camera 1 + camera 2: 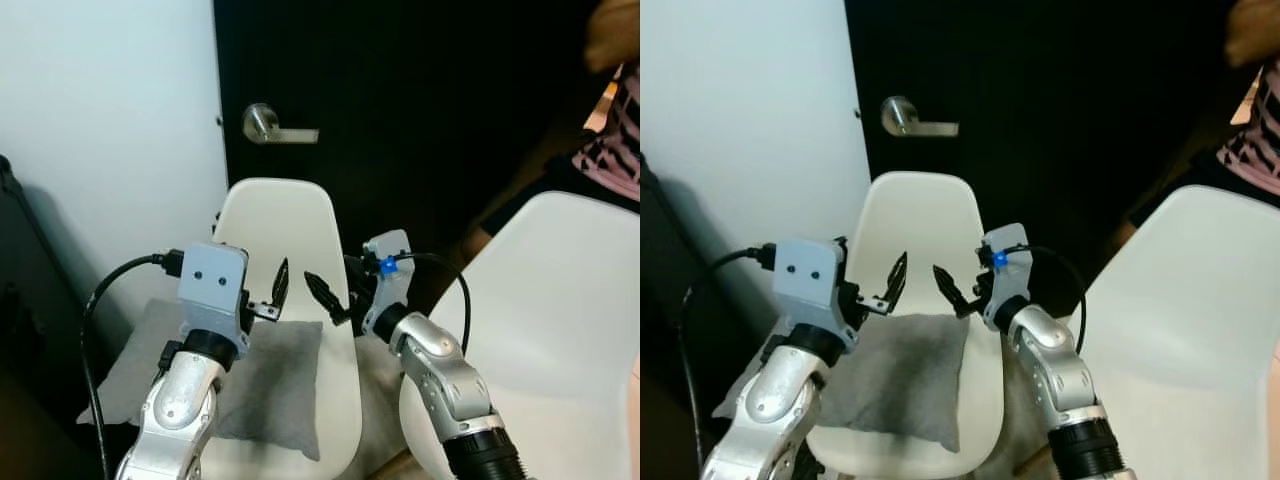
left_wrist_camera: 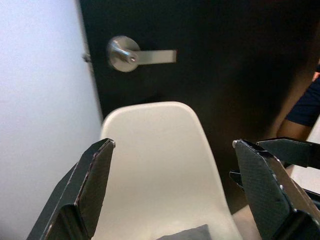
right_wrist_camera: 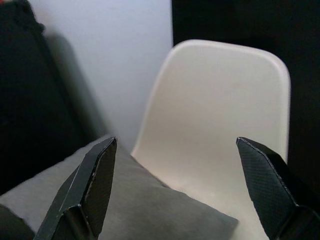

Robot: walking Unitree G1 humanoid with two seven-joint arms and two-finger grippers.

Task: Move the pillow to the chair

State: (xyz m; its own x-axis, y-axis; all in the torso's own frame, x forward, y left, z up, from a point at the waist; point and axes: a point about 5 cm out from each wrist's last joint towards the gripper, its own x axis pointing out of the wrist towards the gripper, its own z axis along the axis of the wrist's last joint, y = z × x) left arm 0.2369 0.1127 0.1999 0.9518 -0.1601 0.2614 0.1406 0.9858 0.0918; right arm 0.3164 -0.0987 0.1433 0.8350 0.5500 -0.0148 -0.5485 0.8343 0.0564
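Seen from the head camera's left eye, a grey pillow (image 1: 255,385) lies flat on the seat of a white chair (image 1: 290,225), its left part hanging past the seat's left edge, while the left gripper (image 1: 278,290) and right gripper (image 1: 322,292) hover above the pillow's far edge, each with its fingers spread and holding nothing. Behind the chair stands a dark door (image 1: 420,110) with a silver lever handle (image 1: 275,127), and a pale wall (image 1: 100,110) lies to the left. A second white chair (image 1: 560,330) sits on the right, with a person's striped sleeve (image 1: 612,150) at the far right. In the left wrist view, the two black fingers (image 2: 85,190) stand wide apart, framing the chair back and the handle, with a pillow corner between them. In the right wrist view, the fingers (image 3: 87,190) are likewise wide apart above the pillow, which rests against the chair's seat
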